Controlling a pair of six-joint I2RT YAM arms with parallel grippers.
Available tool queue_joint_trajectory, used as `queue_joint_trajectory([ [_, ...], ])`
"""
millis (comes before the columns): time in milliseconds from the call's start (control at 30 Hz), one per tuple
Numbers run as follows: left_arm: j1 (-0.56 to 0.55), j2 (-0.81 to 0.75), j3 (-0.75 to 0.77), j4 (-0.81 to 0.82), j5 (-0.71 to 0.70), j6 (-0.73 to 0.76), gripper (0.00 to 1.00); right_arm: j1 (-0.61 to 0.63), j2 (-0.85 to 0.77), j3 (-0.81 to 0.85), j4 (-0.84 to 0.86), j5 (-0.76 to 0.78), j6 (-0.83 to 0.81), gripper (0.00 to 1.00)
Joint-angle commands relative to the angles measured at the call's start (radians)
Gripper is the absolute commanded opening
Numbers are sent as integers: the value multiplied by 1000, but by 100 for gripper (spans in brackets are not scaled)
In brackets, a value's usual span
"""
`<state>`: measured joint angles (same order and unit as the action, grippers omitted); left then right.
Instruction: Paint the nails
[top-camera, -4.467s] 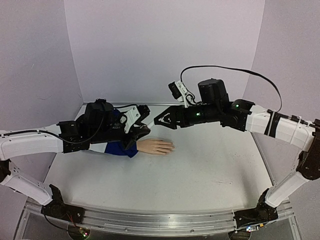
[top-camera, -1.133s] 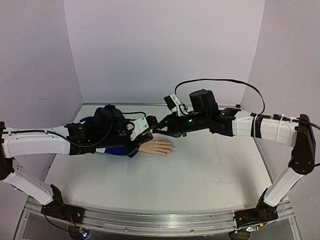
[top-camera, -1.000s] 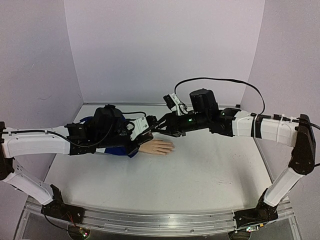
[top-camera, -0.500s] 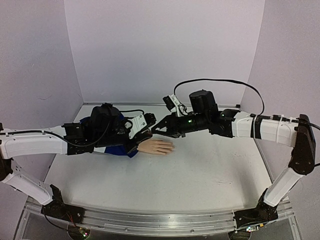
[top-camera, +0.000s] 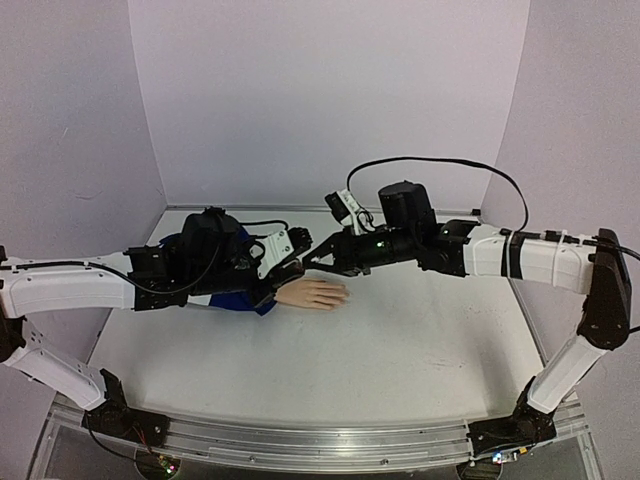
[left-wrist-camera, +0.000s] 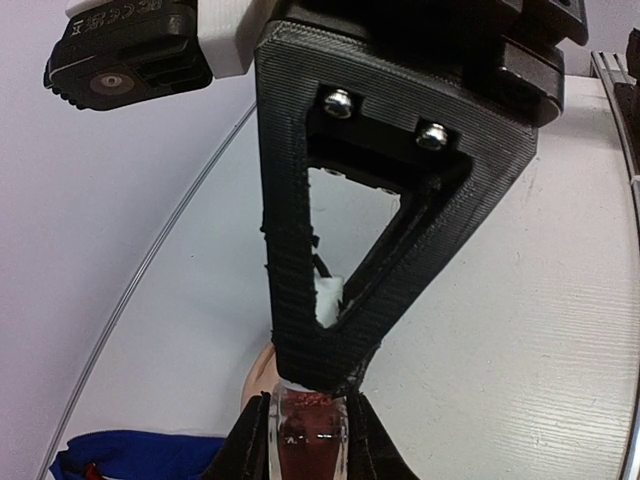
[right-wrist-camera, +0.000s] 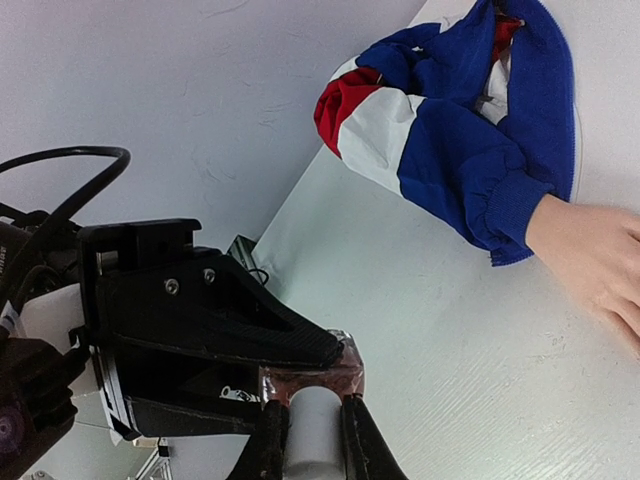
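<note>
The pale mannequin hand (top-camera: 313, 293) lies flat on the table, its blue, red and white sleeve (right-wrist-camera: 460, 130) behind the wrist. Its nails are too small to make out. Just above and behind the wrist, my left gripper (left-wrist-camera: 308, 442) is shut on the small pink bottle (left-wrist-camera: 310, 435), holding it in the air. My right gripper (right-wrist-camera: 312, 440) meets it from the right and is shut on the bottle's white cap (right-wrist-camera: 312, 425). In the top view the two grippers touch tip to tip, left gripper (top-camera: 292, 263) and right gripper (top-camera: 312, 259).
Both arms reach across the back half of the white table (top-camera: 420, 340). Purple walls close the table in at the back and both sides. A black cable (top-camera: 440, 163) loops over the right arm.
My right gripper's fingers have closed onto the white cap. The left gripper has drawn slightly left with the bottle. The mannequin hand has not moved.
</note>
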<state>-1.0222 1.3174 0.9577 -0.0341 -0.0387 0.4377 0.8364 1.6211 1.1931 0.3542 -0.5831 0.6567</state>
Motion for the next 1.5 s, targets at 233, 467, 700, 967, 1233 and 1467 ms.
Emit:
queue_joint_trajectory([
  [233,-3,-40,-3,57,11,1,0,4,-71,-30,23,-30,-102,0],
  [467,-3,-45,-8,57,33,4,0,3,-92,-45,25,-51,-154,0],
  [700,-3,-61,-15,56,191,-8,0,5,-79,-29,5,-194,-334,0],
  [967,11,-75,-18,10,311,-30,0,6,-118,0,-135,-245,-571,0],
  [1233,13,-51,-4,-13,310,-25,0,7,-151,-20,-155,-237,-613,0],
  [1467,14,-40,1,-30,314,-23,0,8,-202,-60,-136,-217,-635,0],
])
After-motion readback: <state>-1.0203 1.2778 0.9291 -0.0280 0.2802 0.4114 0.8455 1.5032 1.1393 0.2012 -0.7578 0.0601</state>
